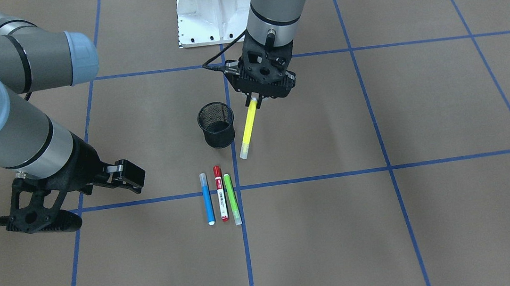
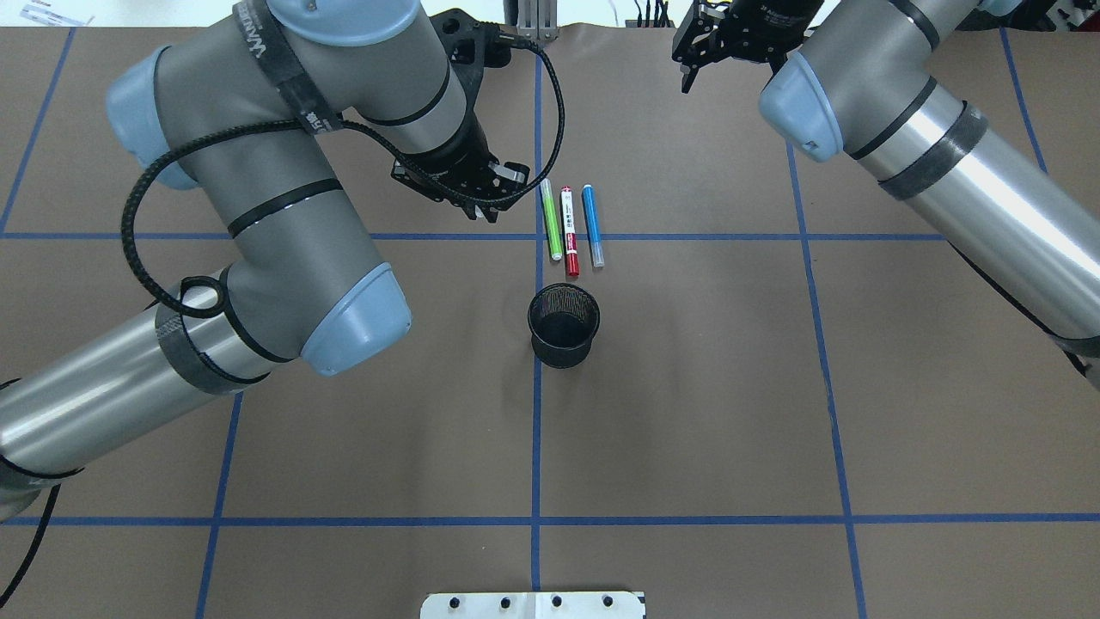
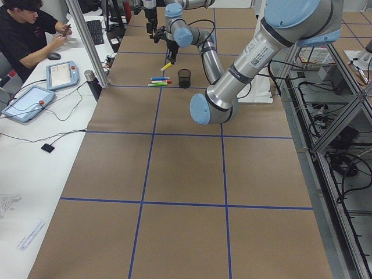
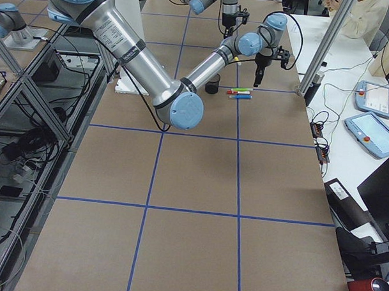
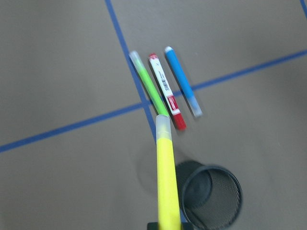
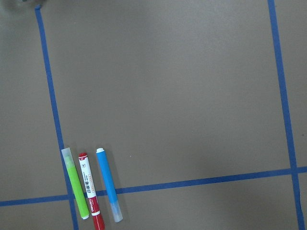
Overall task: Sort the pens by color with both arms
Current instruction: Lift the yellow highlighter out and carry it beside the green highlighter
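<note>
My left gripper (image 1: 254, 99) is shut on the top end of the yellow pen (image 1: 248, 124), which hangs tilted just beside the black mesh cup (image 1: 217, 125). The left wrist view shows the yellow pen (image 5: 168, 187) above the cup (image 5: 211, 196). The blue pen (image 1: 207, 199), red-capped white pen (image 1: 220, 194) and green pen (image 1: 231, 198) lie side by side on the table beyond the cup. They also show in the overhead view: green pen (image 2: 551, 219), red pen (image 2: 569, 228), blue pen (image 2: 592, 223). My right gripper (image 1: 138, 179) looks open and empty, off to the side of the pens.
The white pedestal base (image 1: 215, 10) stands at the robot's edge of the table. Blue tape lines cross the brown table cover. An operator sits at a side desk (image 3: 35, 35) with tablets beyond the table's far edge.
</note>
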`<state>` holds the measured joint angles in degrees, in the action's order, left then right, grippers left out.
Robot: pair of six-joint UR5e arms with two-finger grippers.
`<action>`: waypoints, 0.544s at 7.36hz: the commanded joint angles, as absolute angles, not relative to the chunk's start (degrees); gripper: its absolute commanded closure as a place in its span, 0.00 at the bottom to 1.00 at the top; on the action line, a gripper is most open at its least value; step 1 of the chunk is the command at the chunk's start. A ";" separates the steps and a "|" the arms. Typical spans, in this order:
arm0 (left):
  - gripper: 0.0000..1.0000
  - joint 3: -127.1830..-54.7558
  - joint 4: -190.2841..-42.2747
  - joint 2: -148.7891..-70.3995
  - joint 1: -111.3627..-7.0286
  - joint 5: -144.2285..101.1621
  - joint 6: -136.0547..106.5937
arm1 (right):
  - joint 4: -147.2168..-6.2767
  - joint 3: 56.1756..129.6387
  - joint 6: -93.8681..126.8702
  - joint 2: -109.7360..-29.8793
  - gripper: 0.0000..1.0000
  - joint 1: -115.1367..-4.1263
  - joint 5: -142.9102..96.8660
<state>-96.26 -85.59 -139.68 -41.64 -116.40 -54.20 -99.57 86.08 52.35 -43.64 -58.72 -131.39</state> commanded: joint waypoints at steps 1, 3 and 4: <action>0.83 -84.87 -101.26 -140.01 -41.75 -112.68 -66.30 | -99.58 86.22 51.94 -43.51 0.03 -58.71 -131.13; 0.83 -81.13 -104.23 -140.19 -40.96 -109.70 -70.38 | -99.58 86.22 51.94 -43.33 0.03 -58.62 -131.22; 0.83 -80.51 -104.85 -140.36 -39.83 -109.43 -73.53 | -99.58 86.22 52.03 -43.33 0.03 -58.71 -131.13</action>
<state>-81.99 -103.41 -140.18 -40.95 -110.41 -69.78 -99.58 86.22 51.97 -43.38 -58.67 -131.20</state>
